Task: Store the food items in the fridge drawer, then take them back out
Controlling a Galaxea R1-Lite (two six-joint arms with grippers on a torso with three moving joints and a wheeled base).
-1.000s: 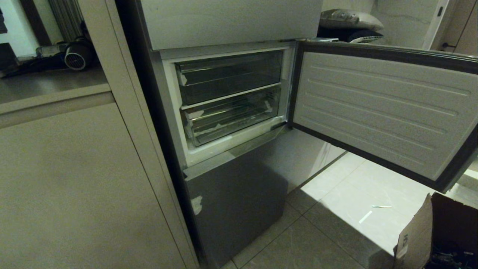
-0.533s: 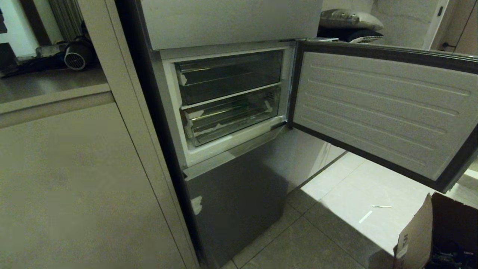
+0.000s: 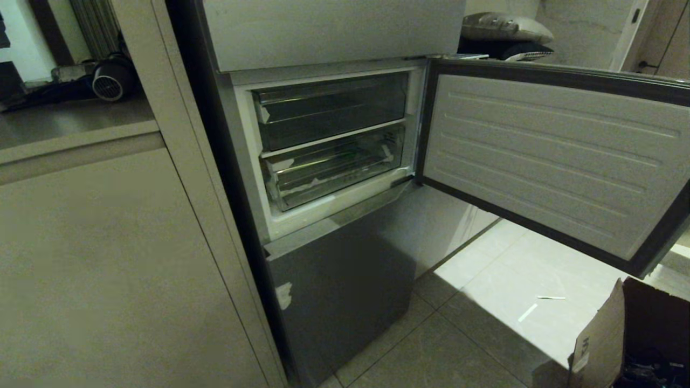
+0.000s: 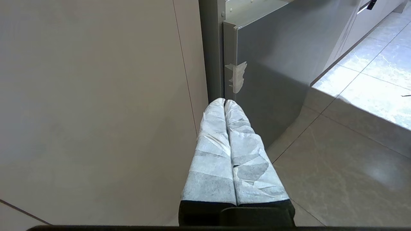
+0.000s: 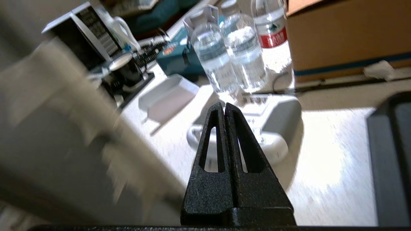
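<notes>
The fridge's middle compartment stands open in the head view. Its lower, clear fridge drawer [image 3: 337, 170], with white tape scraps, is pushed in. No food items show in any view. Neither gripper appears in the head view. My left gripper [image 4: 224, 102], its fingers wrapped in white tape, is shut and empty, hanging low beside the fridge's bottom door [image 4: 273, 64]. My right gripper [image 5: 224, 106], with black fingers, is shut on nothing. It hovers over a white counter [image 5: 321, 154], in front of two clear water bottles [image 5: 218, 61].
A darker smoky drawer [image 3: 331, 108] sits above the clear one. The open compartment door [image 3: 550, 161] swings out to the right over the tiled floor. A cardboard box [image 3: 636, 339] stands on the floor at the right. On the counter are a white appliance [image 5: 276, 128] and a brown carton [image 5: 346, 32].
</notes>
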